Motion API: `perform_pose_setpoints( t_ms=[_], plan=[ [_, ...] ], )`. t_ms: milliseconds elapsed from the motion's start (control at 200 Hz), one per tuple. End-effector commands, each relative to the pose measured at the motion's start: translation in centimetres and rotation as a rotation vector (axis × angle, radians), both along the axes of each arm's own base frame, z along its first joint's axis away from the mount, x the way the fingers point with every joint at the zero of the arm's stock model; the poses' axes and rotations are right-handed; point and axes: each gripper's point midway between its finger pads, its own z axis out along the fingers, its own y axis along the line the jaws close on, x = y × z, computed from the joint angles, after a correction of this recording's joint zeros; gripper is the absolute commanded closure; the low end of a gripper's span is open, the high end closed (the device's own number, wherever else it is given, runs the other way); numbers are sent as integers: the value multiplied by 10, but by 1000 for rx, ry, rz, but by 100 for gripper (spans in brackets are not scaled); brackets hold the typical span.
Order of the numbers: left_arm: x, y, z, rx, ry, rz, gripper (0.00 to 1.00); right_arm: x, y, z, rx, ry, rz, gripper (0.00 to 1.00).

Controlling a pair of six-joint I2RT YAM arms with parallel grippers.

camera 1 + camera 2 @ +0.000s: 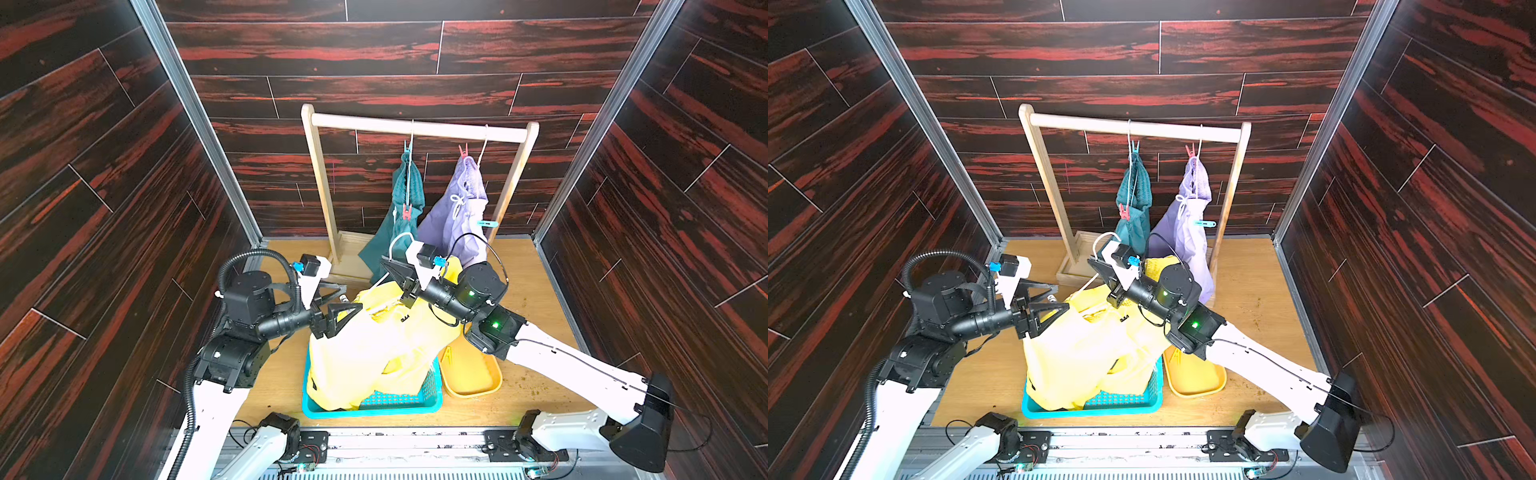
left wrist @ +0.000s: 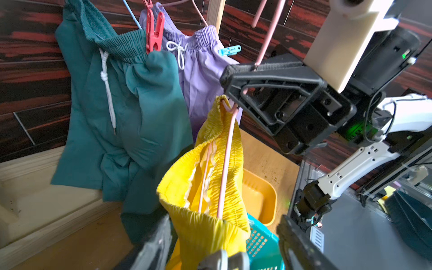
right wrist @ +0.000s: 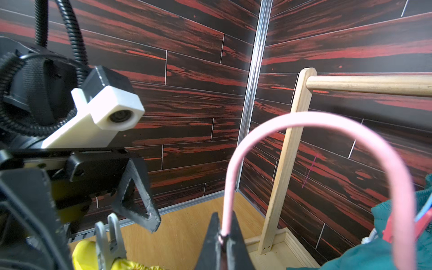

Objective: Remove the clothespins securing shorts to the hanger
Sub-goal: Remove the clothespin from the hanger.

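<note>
Squarely inside the spread left hand (image 2: 223, 224), a clothespin (image 2: 223, 259) on yellow shorts (image 2: 210, 163)

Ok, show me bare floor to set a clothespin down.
Bare floor between the yellow tray and the right wall; a narrower strip left of the teal basket. Crowded: the middle, under the yellow shorts.

Colour inventory
Present: yellow shorts (image 1: 374, 353), teal shorts (image 1: 409, 187), lavender shorts (image 1: 453, 224); red-pink clothespin (image 2: 154, 32), light blue clothespin (image 2: 230, 50); pink hanger (image 3: 315, 117).
</note>
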Motion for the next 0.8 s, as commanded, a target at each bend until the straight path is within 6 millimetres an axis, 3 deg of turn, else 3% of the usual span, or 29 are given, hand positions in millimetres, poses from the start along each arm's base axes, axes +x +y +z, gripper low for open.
perform_pose_setpoints(
  t_ms=[0, 75, 165, 256, 381, 616, 797],
  plan=[
    [-3, -1, 7, -16, -50, -15, 35, -6, -11, 37, 81, -71, -17, 100],
    [-2, 0, 4, 2, -50, -14, 46, -6, -10, 37, 79, -70, -14, 100],
    [-3, 0, 3, 13, -64, -18, 68, -5, -10, 37, 79, -70, -19, 100],
    [-3, 0, 3, 7, -83, -11, 73, -4, -9, 37, 76, -70, -21, 100],
    [-3, 4, 5, 1, -121, 16, 100, -1, -4, 34, 58, -58, -19, 100],
    [3, 22, 11, 4, -170, 163, 100, 5, 4, 22, 35, -24, -16, 100],
    [15, 52, 21, 1, -232, 379, 100, 11, 13, 8, 15, 37, -20, 100]
  ],
)
